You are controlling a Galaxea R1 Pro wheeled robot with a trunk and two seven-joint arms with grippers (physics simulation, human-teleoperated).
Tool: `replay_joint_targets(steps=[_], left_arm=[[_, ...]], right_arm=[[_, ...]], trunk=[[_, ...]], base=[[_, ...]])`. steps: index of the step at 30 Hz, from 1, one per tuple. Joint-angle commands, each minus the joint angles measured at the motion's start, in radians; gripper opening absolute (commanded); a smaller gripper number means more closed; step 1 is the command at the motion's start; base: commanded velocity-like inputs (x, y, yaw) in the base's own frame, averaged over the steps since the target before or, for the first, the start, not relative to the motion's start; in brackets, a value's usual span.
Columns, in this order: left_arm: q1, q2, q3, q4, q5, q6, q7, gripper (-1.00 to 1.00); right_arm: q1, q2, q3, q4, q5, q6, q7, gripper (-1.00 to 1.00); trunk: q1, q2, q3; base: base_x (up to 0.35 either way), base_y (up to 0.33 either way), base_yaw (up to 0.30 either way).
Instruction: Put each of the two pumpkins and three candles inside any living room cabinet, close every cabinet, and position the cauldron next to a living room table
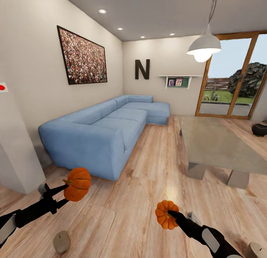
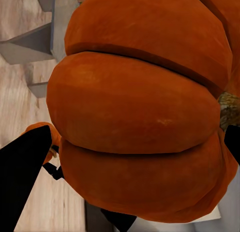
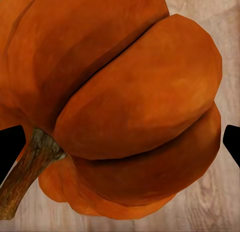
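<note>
Head view: both arms reach fwd over the wood floor [image 1: 148, 184], each tool gripping a pumpkin. Left tool [image 1: 68, 187] is clamped on the left pumpkin [image 1: 77, 184], held up near the sofa's [image 1: 100, 135] front corner. Right tool [image 1: 171, 215] is clamped on the right pumpkin [image 1: 166, 214], held lower, mid-floor. In the left wrist view the left pumpkin [image 2: 140, 117] sits between dark fingers [image 2: 22, 177]; in the right wrist view the right pumpkin [image 3: 120, 102] shows its stem, w/ fingertips [image 3: 10, 147] at both sides.

Two candles lie on the floor: one candle [image 1: 61, 242] under the left arm, another candle [image 1: 256, 249] by the right arm. A black rounded thing, prob. the cauldron [image 1: 259, 129], sits on the floor beyond the far end of the desk [image 1: 215, 143], by the glass door [image 1: 230, 80]. Third candle and cabinet can't be placed from these views.

Judgement: carry stage, nothing stowed yet. Risks: round ribbed pumpkins could slip or roll out of the tools if the base turns sharply; the base could knock the candles near it; an arm could clip the desk's corner or the sofa while turning; w/ both tools full, neither is free to pull a drawer.
</note>
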Motion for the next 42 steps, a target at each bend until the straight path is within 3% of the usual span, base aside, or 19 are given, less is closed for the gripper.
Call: replay_joint_targets(steps=[1,9,14,20,33,42], left_arm=[[-0.001,0.001,-0.005,0.001,0.005,0.007,-0.001,-1.0],[-0.001,0.001,-0.005,0.001,0.005,0.007,-0.001,-1.0],[-0.001,0.0,-0.006,0.001,0.003,0.007,-0.001,-1.0],[-0.001,0.0,-0.006,0.001,0.002,0.006,-0.002,-1.0],[-0.001,0.001,-0.006,0.001,0.001,0.007,-0.002,-1.0],[-0.001,0.001,-0.006,0.001,0.001,0.006,-0.001,-1.0]], right_arm=[[0.0,0.001,-0.006,0.0,-0.005,0.01,0.001,-1.0],[0.0,-0.001,-0.005,-0.016,-0.005,0.025,-0.002,-1.0],[0.0,0.0,-0.001,-0.119,-0.004,0.125,-0.005,-1.0],[0.0,-0.001,-0.002,-0.145,-0.004,0.173,-0.01,-1.0],[0.0,0.001,0.001,-0.148,0.008,0.182,-0.015,-1.0],[0.0,0.004,0.003,-0.148,0.011,0.18,-0.038,-1.0]], trunk=[[-0.004,0.007,0.001],[-0.035,0.063,0.015],[-0.054,0.098,0.022],[-0.077,0.14,0.031],[-0.127,0.231,0.051],[-0.161,0.294,0.065]], base=[[0.0,0.0,0.0],[0.0,0.0,0.0],[0.0,0.0,0.009],[-0.13,0.0,0.055],[-0.318,0.0,0.065],[-0.054,0.0,0.072]])
